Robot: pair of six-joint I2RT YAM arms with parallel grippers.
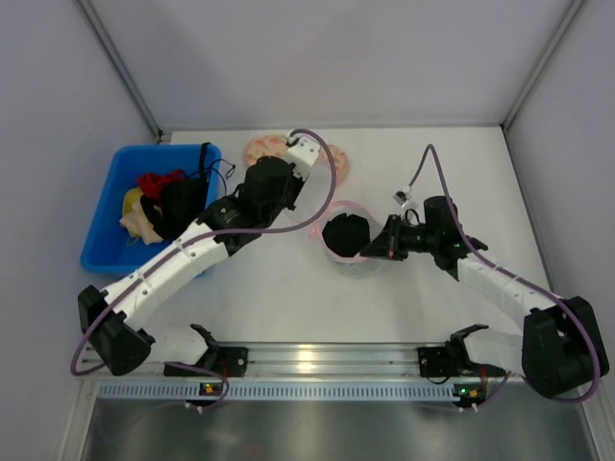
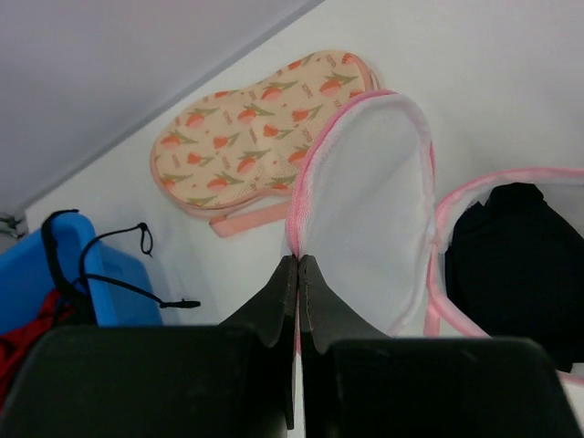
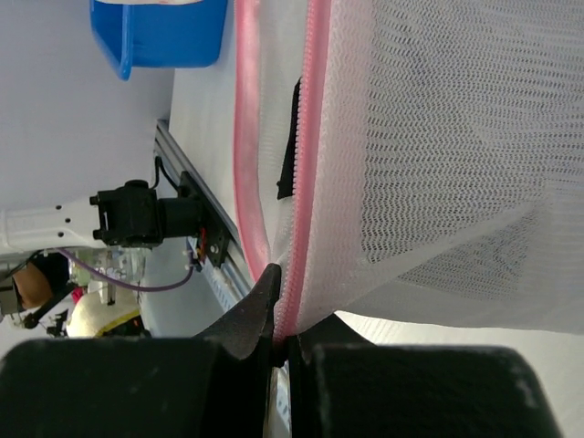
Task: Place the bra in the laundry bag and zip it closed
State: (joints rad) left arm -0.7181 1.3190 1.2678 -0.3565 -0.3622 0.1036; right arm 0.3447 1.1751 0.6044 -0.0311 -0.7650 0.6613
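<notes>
The laundry bag (image 1: 359,265) lies mid-table, unzipped, its white mesh lid (image 2: 365,201) held up beside the other half. The black bra (image 1: 344,233) sits bundled inside that other half (image 2: 511,265). My left gripper (image 2: 298,260) is shut on the near end of the lid's pink rim. In the top view its fingers are hidden under its own wrist. My right gripper (image 1: 370,252) is shut on the pink zip rim (image 3: 301,182) at the bag's right side, with mesh (image 3: 438,137) stretched up in front of its camera (image 3: 285,315).
A blue bin (image 1: 106,226) holding several clothes stands at the left. A peach patterned cloth (image 1: 264,149) lies at the back, just beyond the lid (image 2: 255,128). A metal rail (image 1: 317,360) runs along the near edge. Walls close the back and sides.
</notes>
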